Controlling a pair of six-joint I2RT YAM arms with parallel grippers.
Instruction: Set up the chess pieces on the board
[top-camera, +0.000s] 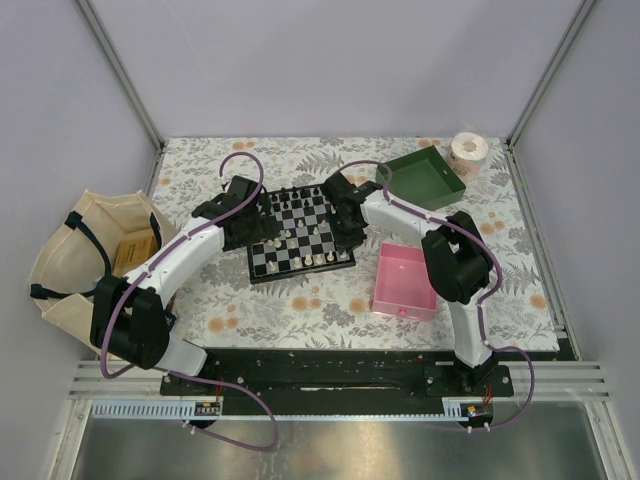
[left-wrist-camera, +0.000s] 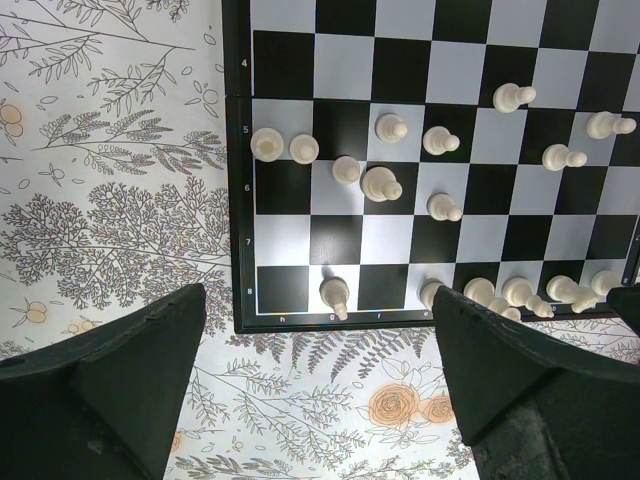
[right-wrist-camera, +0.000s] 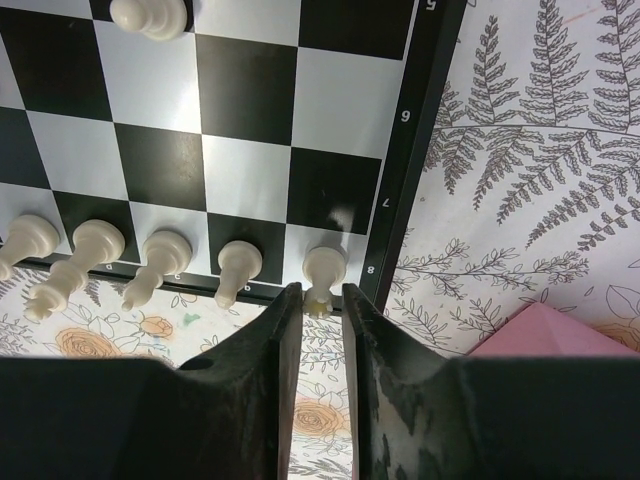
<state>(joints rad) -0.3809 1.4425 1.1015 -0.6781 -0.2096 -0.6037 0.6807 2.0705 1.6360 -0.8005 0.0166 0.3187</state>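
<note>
Showing edge numerals 5 to 8, the board (right-wrist-camera: 250, 190) carries a cream-white piece (right-wrist-camera: 325, 265) standing between the fingers of the right end effector (right-wrist-camera: 321, 296); the left end effector (left-wrist-camera: 318, 293) gapes wide.

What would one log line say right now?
left gripper: open, at board edge | right gripper: straddling corner white piece, grip unclear

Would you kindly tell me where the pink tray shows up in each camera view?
Top external: the pink tray lies right of the chessboard, towards the near edge.
Left wrist: not in it.
Right wrist: only one corner of it shows, at the lower right.
Shared landmark: the chessboard's black border, and, is seen in all three views.
</note>
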